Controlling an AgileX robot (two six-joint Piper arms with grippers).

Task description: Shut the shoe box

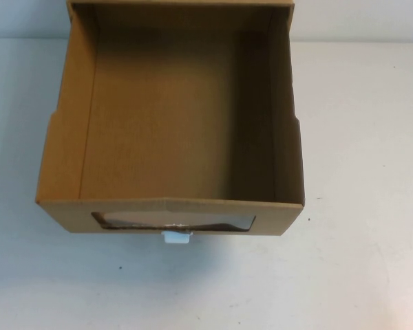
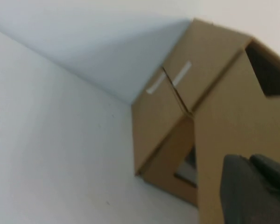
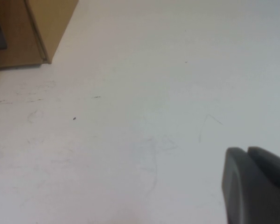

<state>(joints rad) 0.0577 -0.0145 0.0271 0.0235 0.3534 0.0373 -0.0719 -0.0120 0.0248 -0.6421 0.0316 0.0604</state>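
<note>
On the white surface point(image 1: 372, 206) the shoe box point(image 1: 168, 124) sits pulled open. The left gripper point(image 2: 256, 186) hovers beside its side; the right gripper point(image 3: 256, 186) is well apart; neither grip state shows.

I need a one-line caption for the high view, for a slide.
Shoe box pulled open on the white table, white pull tab below its window; neither left nor right pincer appears here.

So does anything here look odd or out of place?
Only that the brown corrugated-cardboard shoe box has its drawer pulled far out, open and empty, its white pull tab facing the robot. Nothing looks damaged or spilled. The left tool hangs beside the box; the right tool over the white table.
</note>
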